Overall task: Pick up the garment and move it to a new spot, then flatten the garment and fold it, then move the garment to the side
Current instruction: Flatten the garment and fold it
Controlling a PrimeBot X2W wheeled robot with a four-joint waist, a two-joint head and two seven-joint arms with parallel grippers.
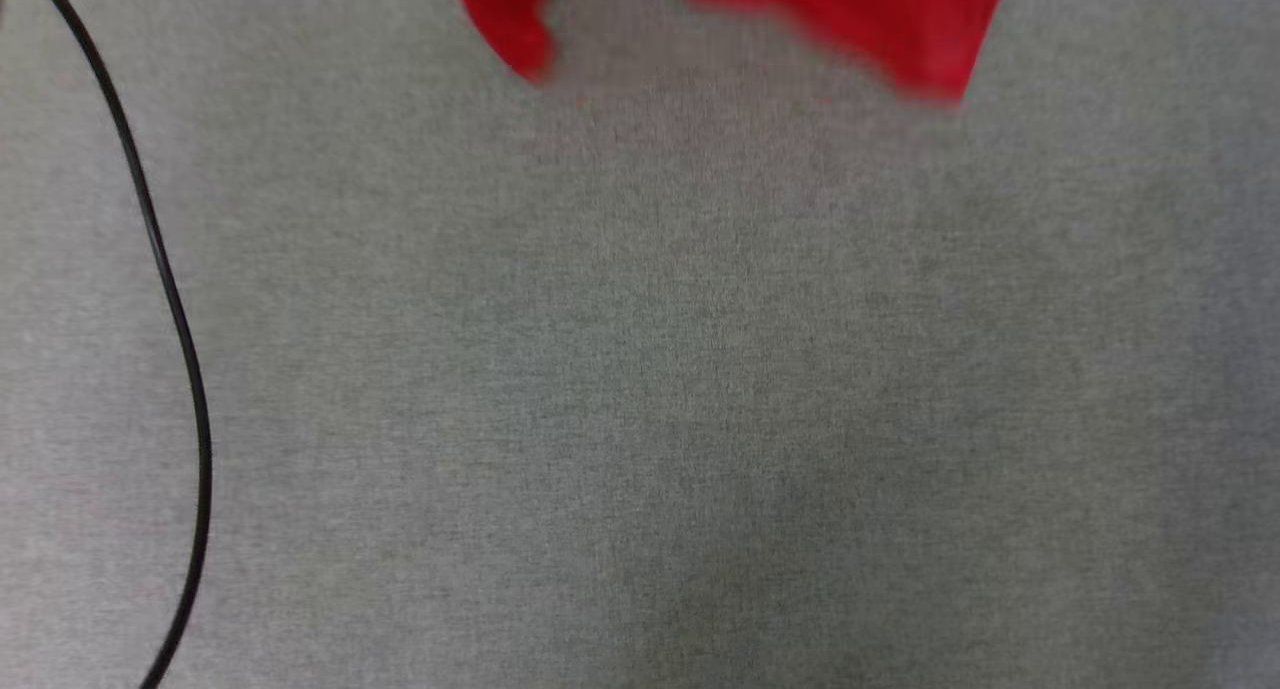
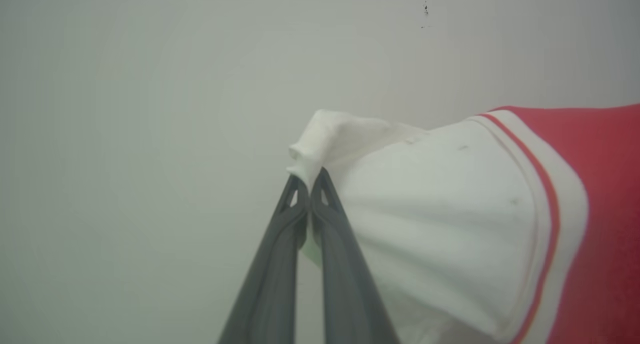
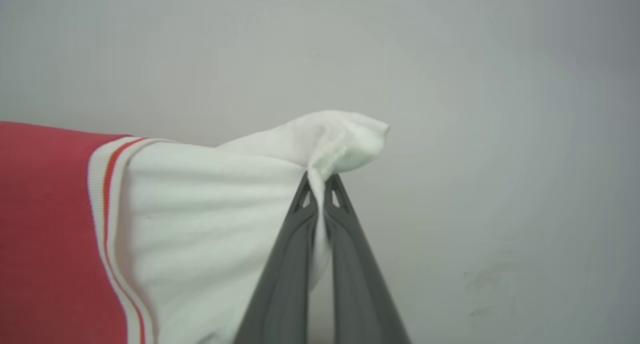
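Note:
The garment [image 1: 880, 24] is a red shirt with white sleeves; its red lower edge hangs blurred at the top of the head view, above the grey surface. In the left wrist view my left gripper [image 2: 310, 176] is shut on the bunched end of a white sleeve [image 2: 440, 209], with striped trim and red cloth to the right. In the right wrist view my right gripper [image 3: 320, 181] is shut on the tip of the other white sleeve [image 3: 210, 209], with trim and red cloth to the left. Between the two grips the garment is stretched in the air.
A grey fabric surface [image 1: 640, 389] spreads across the head view. A thin black cable [image 1: 170, 299] curves down its left side. Behind the sleeves in both wrist views stands a pale plain wall [image 2: 150, 109].

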